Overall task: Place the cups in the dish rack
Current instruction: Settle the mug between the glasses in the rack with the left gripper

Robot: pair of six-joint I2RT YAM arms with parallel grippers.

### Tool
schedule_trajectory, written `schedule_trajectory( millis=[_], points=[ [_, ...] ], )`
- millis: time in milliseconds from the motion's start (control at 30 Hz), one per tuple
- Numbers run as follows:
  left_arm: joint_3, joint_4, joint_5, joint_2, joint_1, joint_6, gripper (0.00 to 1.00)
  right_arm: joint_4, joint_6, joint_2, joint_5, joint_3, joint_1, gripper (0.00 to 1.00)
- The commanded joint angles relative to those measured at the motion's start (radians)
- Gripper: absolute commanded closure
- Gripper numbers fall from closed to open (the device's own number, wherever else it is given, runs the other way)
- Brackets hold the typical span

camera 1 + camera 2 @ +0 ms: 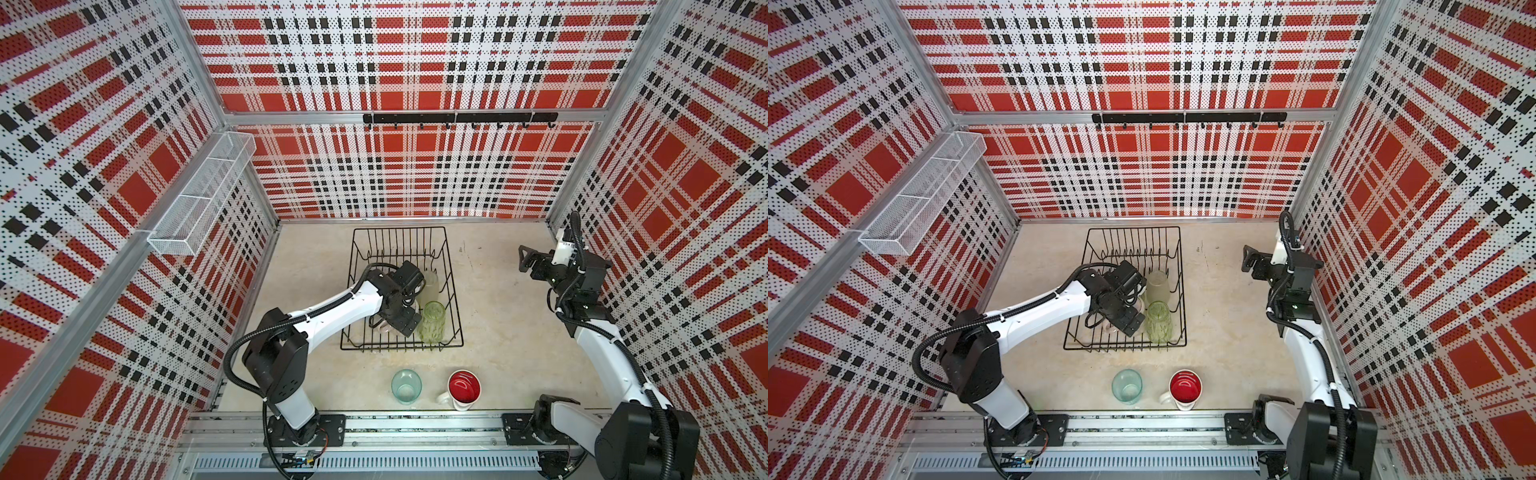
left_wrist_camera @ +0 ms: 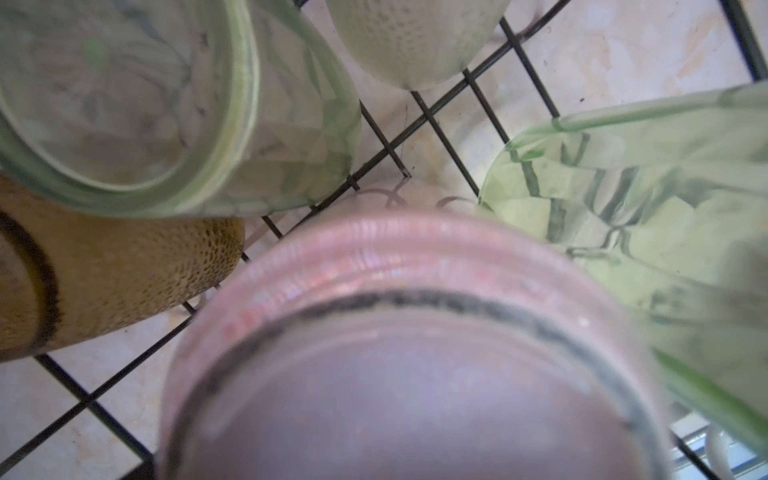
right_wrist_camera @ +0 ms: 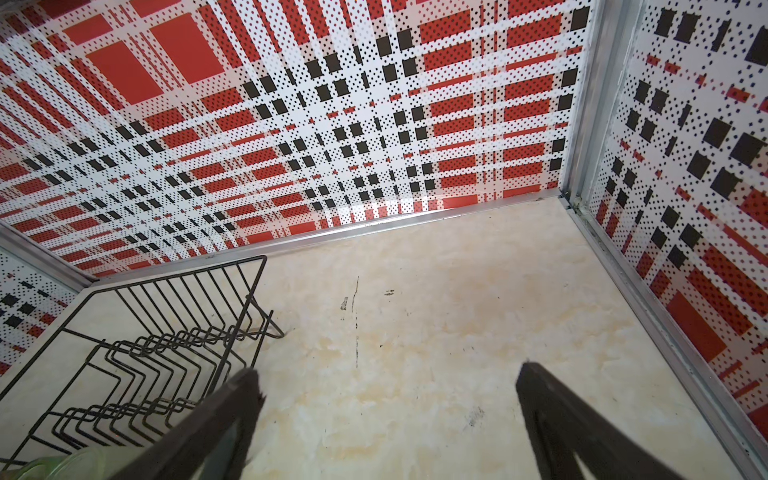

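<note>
Pink mug (image 2: 415, 374) seated in dish rack (image 1: 357, 249), packed close beside green tumbler (image 2: 644, 187) to spare room. Left gripper (image 1: 397, 323) poised above; clamped or apart cannot be told. Right gripper (image 3: 386, 374) spread, empty, kept aside. Teal tumbler (image 1: 406, 386), white mug (image 1: 463, 388) unloaded.

You could not see the fingertips of the left gripper (image 1: 395, 324) in both top views; its own wrist covered them and most of the pink mug (image 2: 407, 353) beneath. In the left wrist view that mug was blurred and cut by the frame edge, as was the amber cup (image 2: 116, 282). Whether the jaws held the mug could not be told.
</note>
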Motion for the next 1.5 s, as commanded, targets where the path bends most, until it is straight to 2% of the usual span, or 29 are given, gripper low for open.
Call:
schedule_trajectory(
  millis=[0,200,867,1100,1467],
  points=[
    [0.031,-0.004,0.036,-0.041,0.000,0.015,0.09,-0.007,-0.011,-0.007,-0.002,0.017,-0.008,0.00],
    [0.013,0.002,0.084,-0.069,-0.005,0.004,0.10,-0.008,-0.012,-0.004,-0.002,0.016,-0.008,0.00],
    [-0.067,-0.032,0.109,-0.128,-0.013,-0.070,0.12,-0.004,-0.007,0.003,-0.019,0.014,-0.008,0.00],
    [-0.089,-0.026,0.150,-0.156,-0.015,-0.099,0.14,0.005,-0.001,0.005,-0.030,0.008,-0.008,0.00],
    [-0.124,0.080,0.274,-0.199,-0.023,-0.134,0.15,0.011,0.013,0.022,-0.057,0.012,-0.008,0.00]
  ],
)
